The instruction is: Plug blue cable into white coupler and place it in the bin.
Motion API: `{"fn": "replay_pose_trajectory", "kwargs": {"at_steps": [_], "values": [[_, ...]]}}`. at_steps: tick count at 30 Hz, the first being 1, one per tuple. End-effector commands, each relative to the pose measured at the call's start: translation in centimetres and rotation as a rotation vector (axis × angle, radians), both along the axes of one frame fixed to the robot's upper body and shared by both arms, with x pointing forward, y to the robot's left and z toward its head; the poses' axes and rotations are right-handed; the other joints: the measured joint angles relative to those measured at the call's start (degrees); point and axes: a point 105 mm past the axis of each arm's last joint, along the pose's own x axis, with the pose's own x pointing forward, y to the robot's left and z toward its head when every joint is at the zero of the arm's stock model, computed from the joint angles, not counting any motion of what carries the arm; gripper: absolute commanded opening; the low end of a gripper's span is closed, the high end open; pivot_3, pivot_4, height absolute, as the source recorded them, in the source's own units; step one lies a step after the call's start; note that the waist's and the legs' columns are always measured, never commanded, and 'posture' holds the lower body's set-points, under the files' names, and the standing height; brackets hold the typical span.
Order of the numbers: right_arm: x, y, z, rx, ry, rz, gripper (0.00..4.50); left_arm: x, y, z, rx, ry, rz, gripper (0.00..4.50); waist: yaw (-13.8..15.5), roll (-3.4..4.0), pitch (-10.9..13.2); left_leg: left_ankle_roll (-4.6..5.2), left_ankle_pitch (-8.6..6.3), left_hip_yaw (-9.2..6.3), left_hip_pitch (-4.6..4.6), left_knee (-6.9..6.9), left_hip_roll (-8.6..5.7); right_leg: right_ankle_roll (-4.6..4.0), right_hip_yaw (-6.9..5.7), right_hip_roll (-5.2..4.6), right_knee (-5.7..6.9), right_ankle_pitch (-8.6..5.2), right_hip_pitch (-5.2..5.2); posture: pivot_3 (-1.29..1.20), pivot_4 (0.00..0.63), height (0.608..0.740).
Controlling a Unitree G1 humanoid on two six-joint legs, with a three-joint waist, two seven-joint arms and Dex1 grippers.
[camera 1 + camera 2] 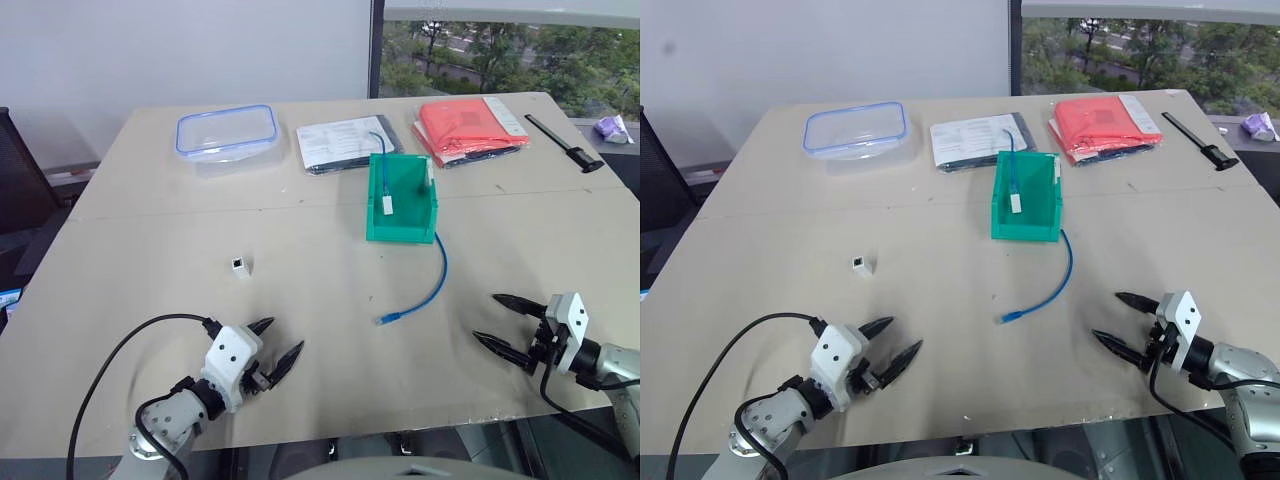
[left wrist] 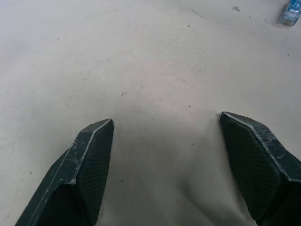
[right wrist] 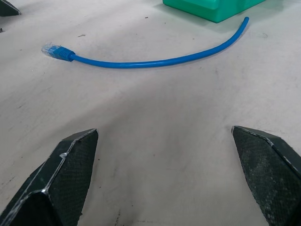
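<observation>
Nothing of the job looks done yet. The blue cable (image 1: 432, 285) lies loose on the table (image 1: 150, 230), curving from just in front of the green bin (image 1: 402, 200) down to its clear plug, which rests on the bare board at about five o'clock from the table's middle. The white coupler (image 1: 239, 266) sits alone at about eight o'clock from the middle, well apart from the cable's plug, with its dark socket empty as far as I can make out.

The bin stands near the centre, a touch toward one o'clock. Something is already in it: a thinner blue lead and a narrow white piece on its end, which I take to be other parts, not the pair the task wants.

The left gripper (image 1: 277, 351) hovers low at seven o'clock, fingers spread wide and holding nothing; from its wrist there is just bare board between the fingers. The right gripper (image 1: 505, 321) sits at four o'clock, likewise spread and empty, pointing in toward the cable, which lies near but untouched ahead of it.

So all of it remains, to my eye: pick up the cable end, pick up the coupler, push the plug into the socket, then drop the joined pair into the bin
</observation>
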Motion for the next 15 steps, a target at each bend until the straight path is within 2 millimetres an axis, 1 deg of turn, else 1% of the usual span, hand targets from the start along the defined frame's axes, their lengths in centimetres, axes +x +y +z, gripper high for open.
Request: {"fn": "replay_pose_trajectory", "kwargs": {"at_steps": [1,15], "values": [[-0.04,-0.02,0.85,-0.02,-0.037,0.022,4.48,-0.57,0.71,-1.09,0.012,0.079,0.0,3.68,0.0,0.0,0.0,0.0,0.0,0.0,0.0,0.0,0.0,0.0,0.0,0.0,0.0,0.0,0.0,0.0,0.15,0.737],[0.21,0.15,1.55,-0.044,-0.059,0.047,4.48,-0.39,0.45,-1.06,-0.004,0.091,-0.028,3.68,0.07,-0.02,0.05,0.0,0.0,-0.01,-0.01,0.0,0.0,-0.01,-0.01,0.0,0.0,0.01,0.0,0.0,0.15,0.737]]}}
